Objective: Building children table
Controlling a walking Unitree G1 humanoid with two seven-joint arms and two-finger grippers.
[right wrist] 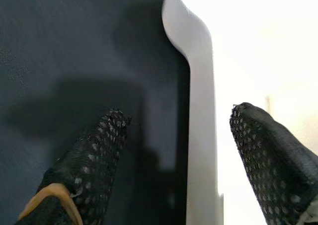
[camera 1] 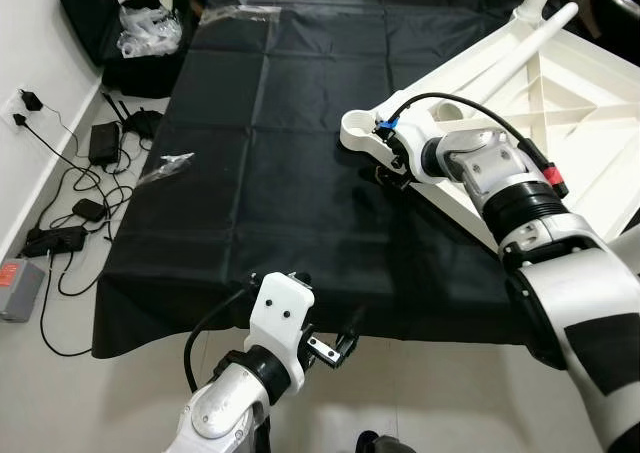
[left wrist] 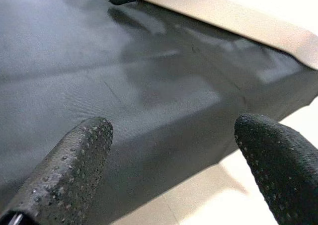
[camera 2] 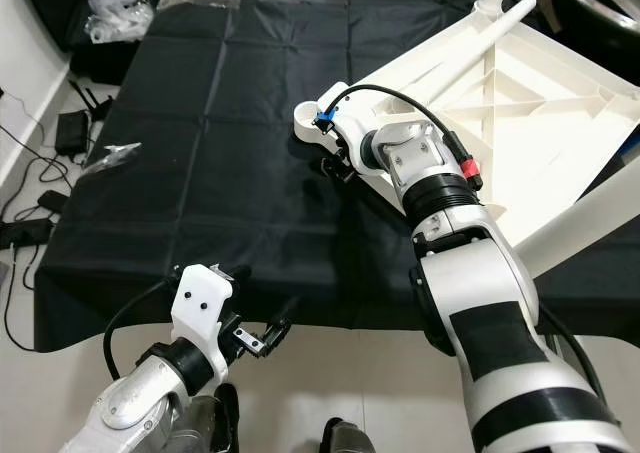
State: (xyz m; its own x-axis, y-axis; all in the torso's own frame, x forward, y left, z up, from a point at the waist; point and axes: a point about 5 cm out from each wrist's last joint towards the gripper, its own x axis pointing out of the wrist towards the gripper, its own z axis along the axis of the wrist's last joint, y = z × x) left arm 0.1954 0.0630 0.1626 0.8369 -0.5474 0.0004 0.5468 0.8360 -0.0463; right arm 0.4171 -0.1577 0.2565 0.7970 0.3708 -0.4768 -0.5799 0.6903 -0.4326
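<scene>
Table top [camera 1: 560, 103] upturned on black cloth [camera 1: 260, 173], right gripper [camera 1: 385, 176] astride its edge

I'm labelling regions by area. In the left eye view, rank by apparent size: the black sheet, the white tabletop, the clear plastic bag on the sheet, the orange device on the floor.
1. black sheet
2. white tabletop
3-4. clear plastic bag and orange device: they look alike, so unranked.
</scene>
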